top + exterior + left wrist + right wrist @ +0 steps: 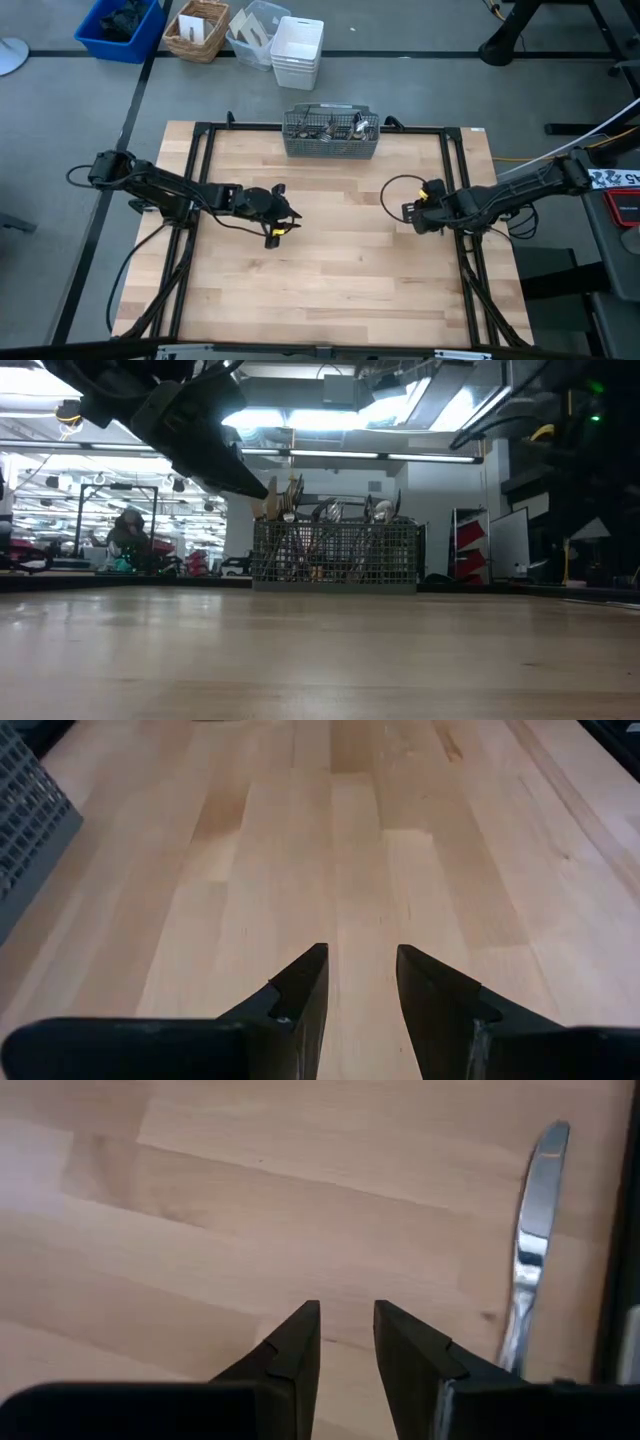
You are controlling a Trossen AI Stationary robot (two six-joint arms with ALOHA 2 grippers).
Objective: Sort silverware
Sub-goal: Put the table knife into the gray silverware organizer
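1. Most silverware (330, 127) stood in the caddy (331, 146); one knife (530, 1240) lay near the right gripper (346, 1342).
2. Both grippers hung empty, fingers slightly apart, left gripper (360, 985) mid-table.
3. Judging by this, fetching the knife did not come next: right gripper was moving away from it.

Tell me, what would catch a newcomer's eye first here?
Probably the grey wire caddy at the table's far edge, bristling with silverware. Next, two dark arms reach in from either side, the left claw and right claw both empty with fingers apart. A table knife lies beside the right claw.
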